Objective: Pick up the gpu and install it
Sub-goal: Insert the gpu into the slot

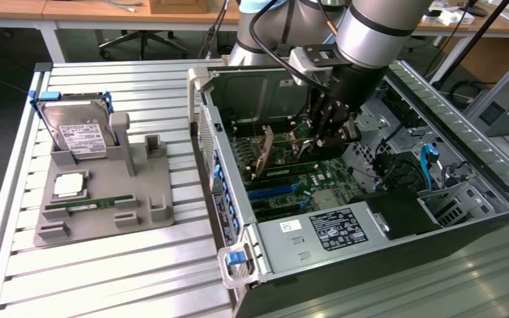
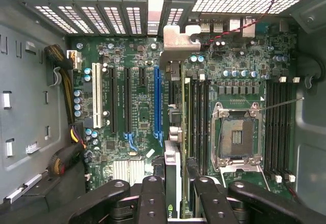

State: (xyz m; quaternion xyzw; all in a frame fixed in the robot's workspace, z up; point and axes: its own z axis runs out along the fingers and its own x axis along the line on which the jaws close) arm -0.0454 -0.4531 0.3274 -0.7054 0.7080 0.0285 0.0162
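The claw (image 2: pixel 174 182) is inside the open black computer case (image 1: pixel 449 245) on the grey slatted tabletop (image 1: pixel 104 271). It is pinching the gpu (image 2: pixel 173 165), a thin dark card with a silver metal end. The gpu stands on its edge over the green board (image 2: pixel 137 107), just beside the long blue slot (image 2: pixel 157 102).

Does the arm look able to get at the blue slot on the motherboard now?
Probably yes: the case is open, the jaws hold the gpu near the blue slot, and nothing covers it.
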